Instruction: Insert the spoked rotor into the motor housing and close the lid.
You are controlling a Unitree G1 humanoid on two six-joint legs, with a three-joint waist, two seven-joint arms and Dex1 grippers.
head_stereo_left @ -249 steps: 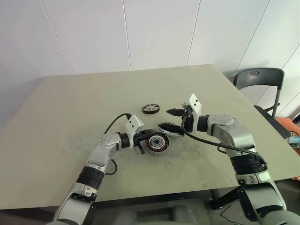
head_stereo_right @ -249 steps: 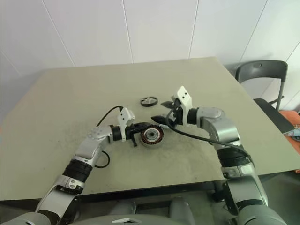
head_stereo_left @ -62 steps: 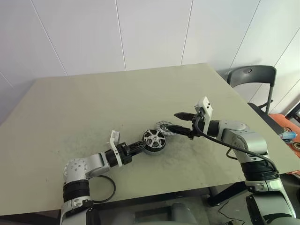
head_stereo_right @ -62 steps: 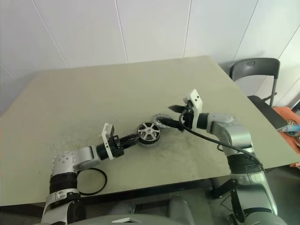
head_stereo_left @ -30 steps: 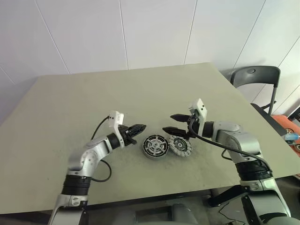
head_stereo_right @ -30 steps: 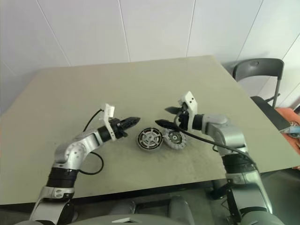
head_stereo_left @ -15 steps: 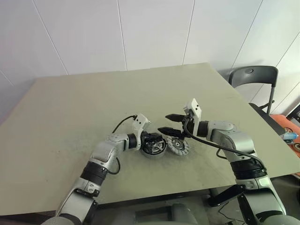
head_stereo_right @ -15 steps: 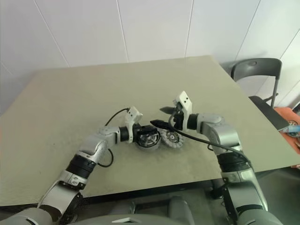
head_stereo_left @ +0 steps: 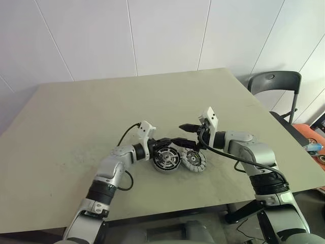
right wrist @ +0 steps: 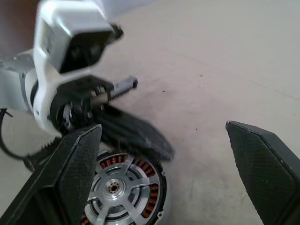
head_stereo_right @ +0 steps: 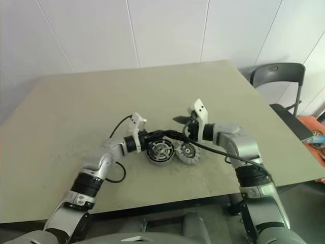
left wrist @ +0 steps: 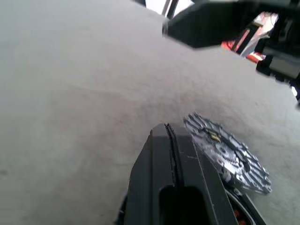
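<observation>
The housing [head_stereo_left: 167, 158] sits on the desk [head_stereo_left: 76, 117] in its near half, roughly midway between the left and right edges. In the right wrist view, a ring of copper windings shows inside its rim, with a silver spoked part [right wrist: 115, 187] seated at the centre; whether this is the rotor fully home cannot be told. The lid [head_stereo_left: 194, 160] lies tilted on the desk just beside the housing, on the side nearer the right edge. Its finned silver face is up. Whether the lid and housing touch cannot be told.

The left gripper [head_stereo_left: 170, 142] reaches in from the left-edge side and lies roughly level over the far rim of the housing. Its two black fingers [left wrist: 171, 159] are pressed together with only a thin seam between them, and nothing is pinched. In the left wrist view, the lid [left wrist: 227, 152] lies just to the right of the fingers.

The right gripper [head_stereo_left: 184, 134] hangs above the desk just beyond the housing and lid, pointing toward the left edge. Its fingers [right wrist: 262, 161] are spread wide and hold nothing. The tips of the two grippers are close together over the housing; whether they touch cannot be told.

A grey chair [head_stereo_left: 274, 84] stands beyond the far right corner of the desk.
</observation>
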